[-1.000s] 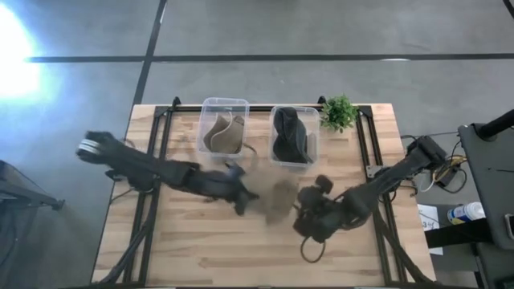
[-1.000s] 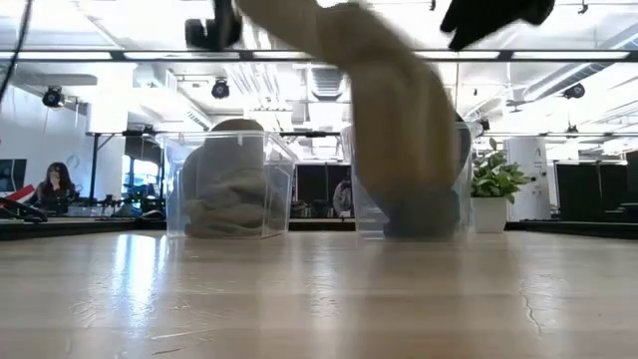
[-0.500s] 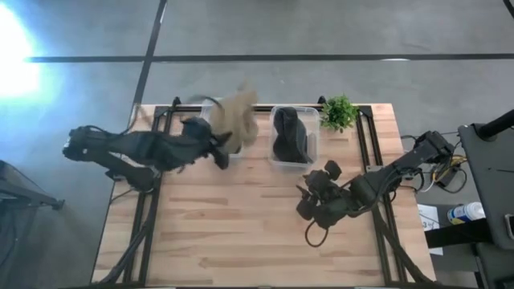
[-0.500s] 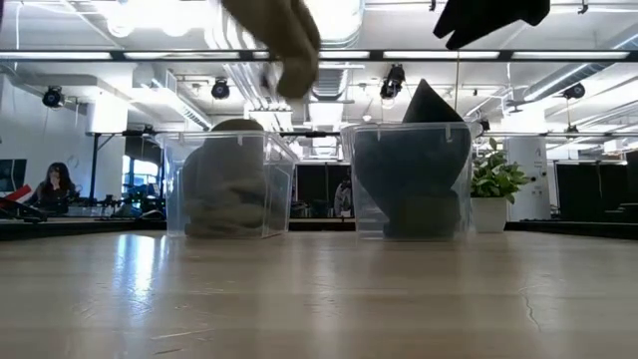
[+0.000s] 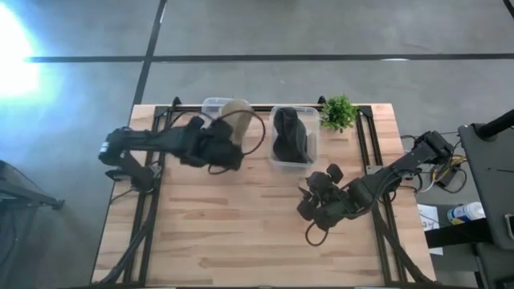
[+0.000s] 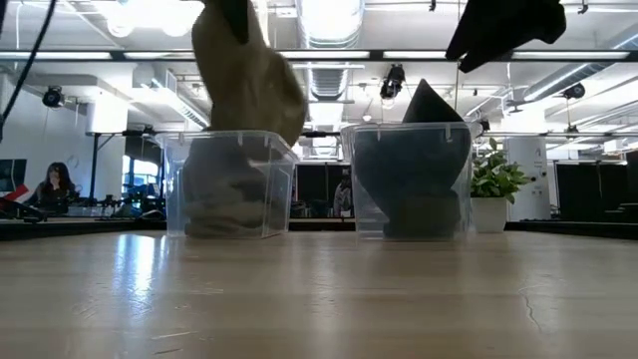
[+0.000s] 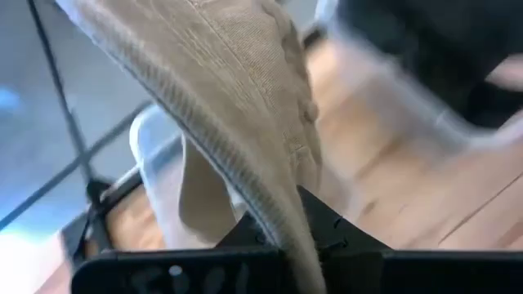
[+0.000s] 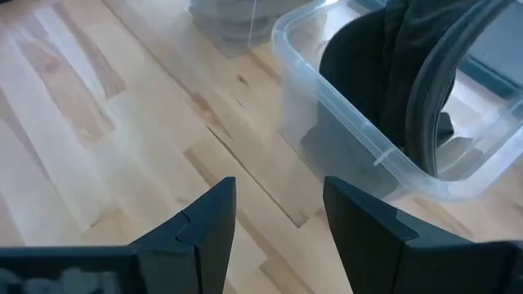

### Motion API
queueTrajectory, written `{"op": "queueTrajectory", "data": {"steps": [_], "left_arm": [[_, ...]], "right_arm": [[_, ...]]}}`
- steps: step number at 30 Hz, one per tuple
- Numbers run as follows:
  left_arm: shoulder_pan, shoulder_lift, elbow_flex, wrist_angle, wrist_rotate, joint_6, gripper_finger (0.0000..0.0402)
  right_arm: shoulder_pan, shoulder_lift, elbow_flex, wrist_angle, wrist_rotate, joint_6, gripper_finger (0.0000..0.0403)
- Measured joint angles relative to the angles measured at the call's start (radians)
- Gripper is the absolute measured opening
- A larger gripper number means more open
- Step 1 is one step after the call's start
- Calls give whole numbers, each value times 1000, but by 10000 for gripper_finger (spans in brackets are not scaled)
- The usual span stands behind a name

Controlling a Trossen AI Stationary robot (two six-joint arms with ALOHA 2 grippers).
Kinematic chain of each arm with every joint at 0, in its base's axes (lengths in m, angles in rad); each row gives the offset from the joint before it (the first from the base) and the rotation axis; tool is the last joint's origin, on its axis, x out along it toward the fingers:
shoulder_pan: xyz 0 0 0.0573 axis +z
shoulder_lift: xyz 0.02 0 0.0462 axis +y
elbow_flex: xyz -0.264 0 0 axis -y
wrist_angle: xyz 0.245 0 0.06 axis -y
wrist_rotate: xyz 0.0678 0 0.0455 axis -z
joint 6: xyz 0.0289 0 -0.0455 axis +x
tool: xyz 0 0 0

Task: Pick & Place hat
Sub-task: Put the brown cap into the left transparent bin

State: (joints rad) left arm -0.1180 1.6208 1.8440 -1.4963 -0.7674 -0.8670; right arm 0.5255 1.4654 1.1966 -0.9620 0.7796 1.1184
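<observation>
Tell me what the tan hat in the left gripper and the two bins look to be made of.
Tan hat: apparently woven fabric, matte; stitched seams show and it hangs limp from the left gripper.
Left bin and right bin: likely clear, glossy plastic; their contents show through, and the rims are moulded.

Two clear bins and a plant crowd the far edge; near tabletop lies open.

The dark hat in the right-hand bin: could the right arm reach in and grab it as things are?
Probably yes. The right end effector is open and empty beside the clear bin, which has no lid, and the dark hat sticks up above its rim.
</observation>
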Motion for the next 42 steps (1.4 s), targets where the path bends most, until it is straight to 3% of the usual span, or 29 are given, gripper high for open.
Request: {"op": "queueTrajectory", "data": {"steps": [3, 9, 17, 24, 26, 42], "left_arm": [[36, 56, 15, -79, 61, -3, 6], [144, 57, -6, -11, 271, 46, 9], [336, 42, -10, -9, 432, 103, 8], [504, 58, -54, 78, 768, 187, 8], [533, 65, -80, 111, 818, 190, 8], [576, 87, -378, 425, 705, 156, 9]], "right_arm": [[0, 0, -8, 0, -4, 20, 183], [0, 0, -22, 0, -10, 58, 182], [0, 0, -28, 2, -14, 60, 182], [0, 0, -36, 3, -13, 60, 183], [0, 0, -38, 3, -13, 60, 182], [0, 0, -40, 8, -13, 61, 182]]}}
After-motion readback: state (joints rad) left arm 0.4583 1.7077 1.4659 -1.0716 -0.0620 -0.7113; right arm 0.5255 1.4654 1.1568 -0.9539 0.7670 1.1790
